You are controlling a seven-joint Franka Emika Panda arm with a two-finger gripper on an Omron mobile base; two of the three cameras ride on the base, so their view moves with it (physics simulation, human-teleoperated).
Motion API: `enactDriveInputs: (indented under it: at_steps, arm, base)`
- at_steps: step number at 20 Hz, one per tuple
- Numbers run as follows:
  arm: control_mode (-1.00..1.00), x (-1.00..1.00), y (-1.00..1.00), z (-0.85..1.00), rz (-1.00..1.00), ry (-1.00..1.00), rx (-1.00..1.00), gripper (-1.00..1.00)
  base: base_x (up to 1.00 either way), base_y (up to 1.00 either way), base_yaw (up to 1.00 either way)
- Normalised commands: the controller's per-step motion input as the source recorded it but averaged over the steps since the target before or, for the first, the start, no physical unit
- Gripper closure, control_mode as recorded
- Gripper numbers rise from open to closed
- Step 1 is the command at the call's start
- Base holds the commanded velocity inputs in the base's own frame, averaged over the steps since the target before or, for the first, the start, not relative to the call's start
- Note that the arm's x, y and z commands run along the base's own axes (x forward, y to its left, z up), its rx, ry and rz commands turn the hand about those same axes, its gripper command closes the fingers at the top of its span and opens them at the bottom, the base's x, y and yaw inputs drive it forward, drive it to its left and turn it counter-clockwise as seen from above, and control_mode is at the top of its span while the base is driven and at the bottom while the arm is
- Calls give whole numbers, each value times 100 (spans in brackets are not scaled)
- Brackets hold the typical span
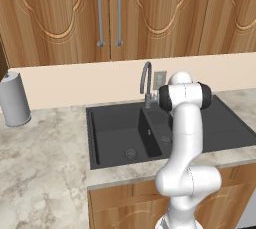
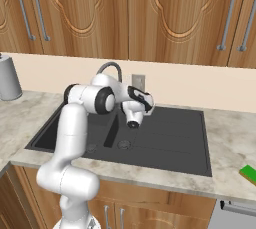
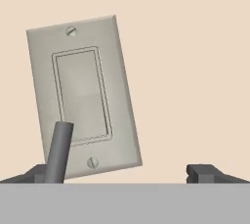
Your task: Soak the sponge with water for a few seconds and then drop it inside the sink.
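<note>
Kitchen: wooden cabinets (image 1: pixel 110 13), marble counter (image 1: pixel 40 173), dark sink (image 1: pixel 120 133), faucet (image 1: pixel 146 80).

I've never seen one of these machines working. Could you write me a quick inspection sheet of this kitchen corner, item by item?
Surface: marbled counter around the dark sink.
Job's things: green sponge lies on the counter at far right, apart from the sink; faucet behind the basins, no water seen running.
Clutter: grey canister by the wall.
Grippers: gripper open, holding nothing, facing the wall switch plate.
Cables: nothing seen.
Surroundings: wooden cabinets above, closed.
</note>
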Motion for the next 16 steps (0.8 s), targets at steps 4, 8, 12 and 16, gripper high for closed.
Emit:
enactDriveInputs:
  at_steps: [4,8,12,16]
  arm:
    - [-100,0,-92,28,-15,10,3,-100]
    - [-100,0,-99,13,-17,13,1,-100]
    - [-100,0,-98,8,-17,12,0,-100]
    - [-100,0,-74,9,-12,7,1,-100]
  base:
    - [0,0,0]
    - [0,0,0]
    - [0,0,0]
    - [0,0,0]
